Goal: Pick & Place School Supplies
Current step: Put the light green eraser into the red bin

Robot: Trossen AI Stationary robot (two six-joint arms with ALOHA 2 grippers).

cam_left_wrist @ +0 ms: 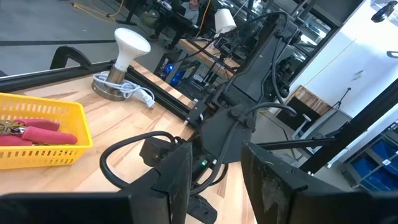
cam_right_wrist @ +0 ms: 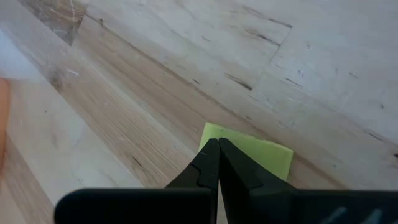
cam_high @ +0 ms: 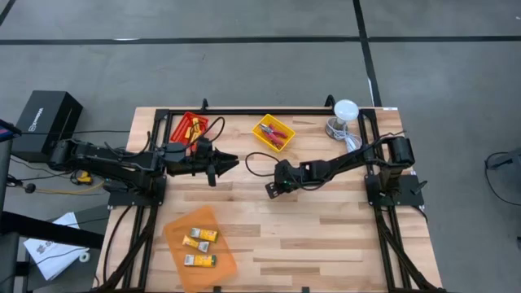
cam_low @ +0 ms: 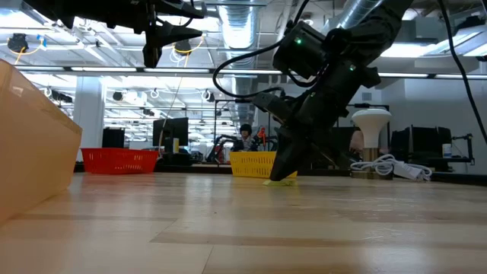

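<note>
A small flat yellow-green piece [cam_right_wrist: 258, 154] lies on the bare wood near the table's middle. My right gripper [cam_right_wrist: 217, 143] is shut, and its tips are on this piece; in the low view it [cam_low: 286, 172] slants down to the piece [cam_low: 280, 181]. My left gripper [cam_high: 218, 168] hangs open above the table's left half with nothing between its fingers [cam_left_wrist: 180, 177]. Three yellow-and-white packs [cam_high: 200, 238] lie in the orange tray [cam_high: 224, 259]. Red-handled tools [cam_high: 277, 135] lie in the yellow tray [cam_high: 262, 124]. Small yellow items [cam_high: 194, 127] lie in the red tray [cam_high: 181, 122]. My right gripper sets its shut fingertips [cam_right_wrist: 210, 157] down on the yellow-green piece near one edge [cam_right_wrist: 214, 132]. The fingers come slanting down from the table's right side. The piece lies flat on the wood.
A white round lamp [cam_high: 346, 111] with a coiled cable stands at the far right corner. Black frame rails [cam_high: 244, 111] run along the table's far and side edges. Bare wood lies between the orange tray and the right arm [cam_high: 342, 163].
</note>
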